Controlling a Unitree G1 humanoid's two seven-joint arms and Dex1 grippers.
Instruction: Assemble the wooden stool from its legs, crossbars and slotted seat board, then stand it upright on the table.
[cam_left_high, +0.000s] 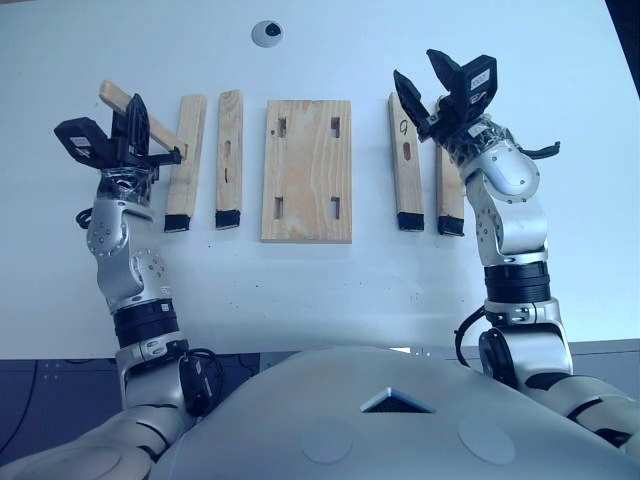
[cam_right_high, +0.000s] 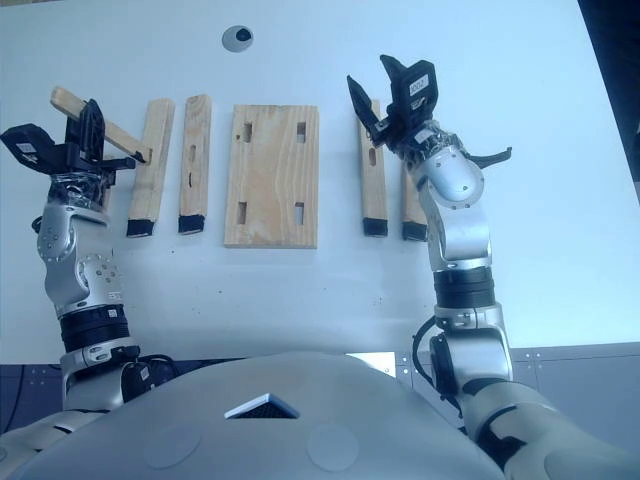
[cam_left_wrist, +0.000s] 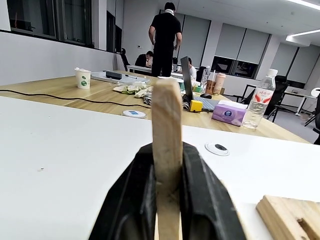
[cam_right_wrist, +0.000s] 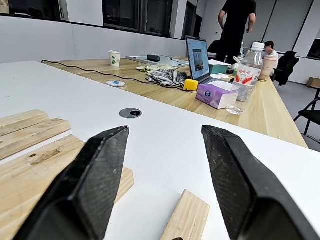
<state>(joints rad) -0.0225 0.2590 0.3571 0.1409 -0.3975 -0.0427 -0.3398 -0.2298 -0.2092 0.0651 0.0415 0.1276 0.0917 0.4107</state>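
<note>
The slotted seat board lies flat mid-table. Left of it lie two legs, right of it two more, all flat with dark ends toward me. My left gripper hovers at the far left, shut on a thin crossbar that stands in the outer left leg's slot; the left wrist view shows the crossbar pinched between both fingers. My right gripper hangs open above the far ends of the right legs, holding nothing; a leg end lies below it.
A round cable grommet sits in the white table beyond the seat board. Bare table stretches in front of the parts toward me and to the far right. Other desks with clutter stand well beyond the table's far edge.
</note>
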